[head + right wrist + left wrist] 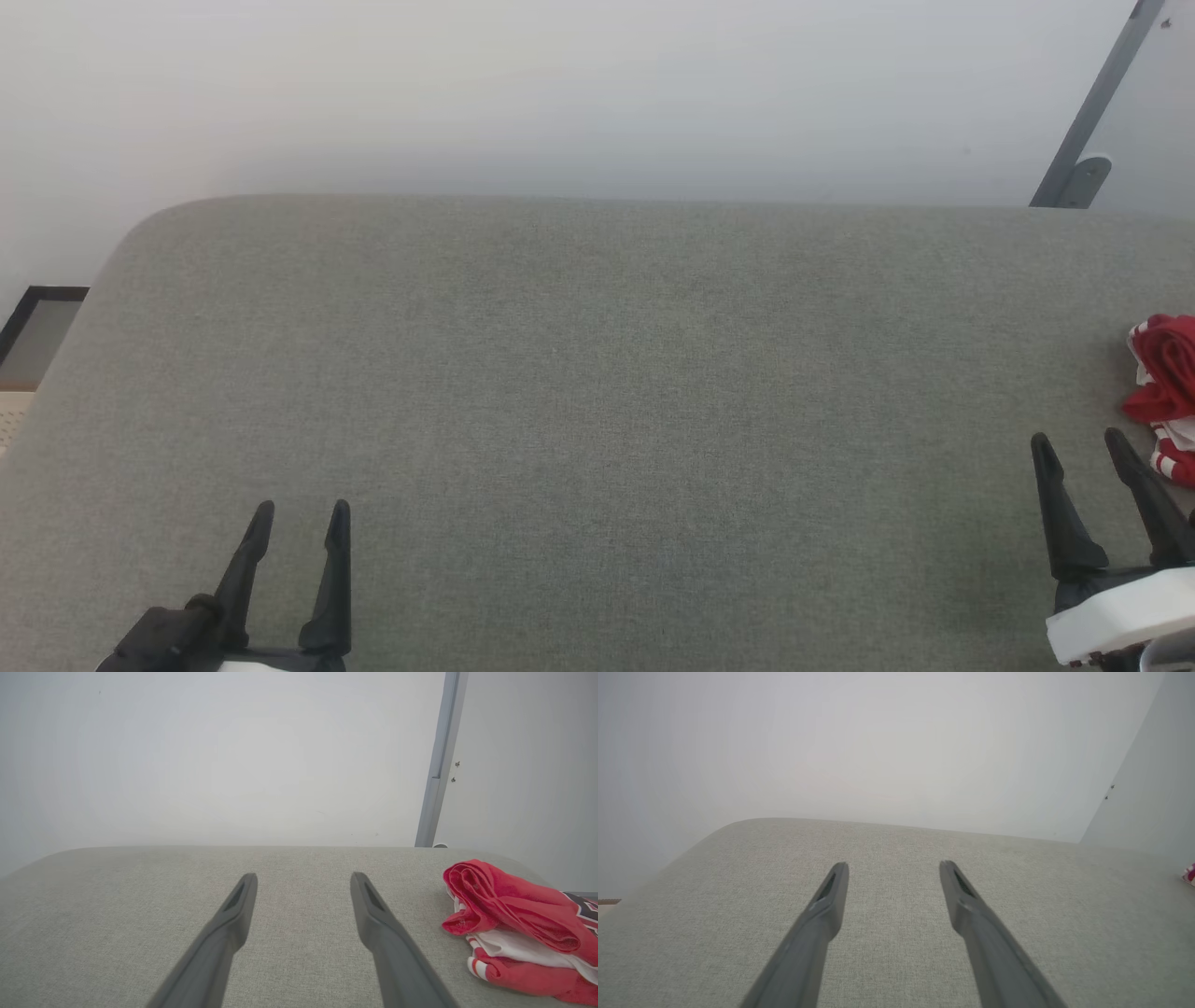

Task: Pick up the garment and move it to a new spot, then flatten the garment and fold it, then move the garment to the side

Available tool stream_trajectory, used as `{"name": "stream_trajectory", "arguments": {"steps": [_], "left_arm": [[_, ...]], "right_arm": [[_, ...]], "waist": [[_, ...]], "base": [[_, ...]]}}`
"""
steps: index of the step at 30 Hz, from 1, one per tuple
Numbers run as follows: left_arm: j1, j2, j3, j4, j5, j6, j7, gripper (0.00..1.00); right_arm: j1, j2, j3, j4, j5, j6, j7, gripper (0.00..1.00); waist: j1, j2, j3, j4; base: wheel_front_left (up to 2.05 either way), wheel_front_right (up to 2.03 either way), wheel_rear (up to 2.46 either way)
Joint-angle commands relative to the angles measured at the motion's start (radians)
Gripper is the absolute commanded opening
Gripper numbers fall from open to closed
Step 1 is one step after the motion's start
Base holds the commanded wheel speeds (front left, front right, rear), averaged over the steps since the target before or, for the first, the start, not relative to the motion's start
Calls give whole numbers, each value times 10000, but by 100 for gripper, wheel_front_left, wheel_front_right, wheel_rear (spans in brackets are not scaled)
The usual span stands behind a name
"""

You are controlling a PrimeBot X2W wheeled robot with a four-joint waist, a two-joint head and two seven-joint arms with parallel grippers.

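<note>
Grey upholstered surface is seen against a pale wall. The garment is found bunched in a red-and-white heap at the 3 o'clock edge of the head view, partly cut off by the frame. It lies on the surface and is held by nothing. In the right wrist view it sits at about 4 o'clock of the fingers, near but apart.

The right gripper is placed at 4 o'clock in the head view, just beside the heap, with its jaws spread wide and nothing between them. The left gripper is placed at 7 o'clock, well apart from the garment, jaws likewise spread and empty. A grey post is seen at 2 o'clock.

Risks, as judged:
- Only a top fold may be pinched, since the layers are rolled over each other. The rest would then be dragged rather than lifted.
- Several layers may be caught together, so later flattening would be hampered.
- The heap's far side is hidden, so the grasp spot may be misjudged.
- A long reach would be needed from the left arm.
</note>
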Motion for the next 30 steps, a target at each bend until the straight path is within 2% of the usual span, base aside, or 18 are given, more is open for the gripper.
{"name": "stream_trajectory", "arguments": {"steps": [1,30], "left_arm": [[-69,-7,41,-17,127,-10,2,100],[-79,-89,174,-256,-65,-10,2,100]], "right_arm": [[87,56,-21,-64,-52,0,2,100],[57,145,-46,-150,286,0,-85,100]], "waist": [[0,-1,-4,12],[0,-1,256,-104]], "base": [[0,0,0],[0,0,0]]}}
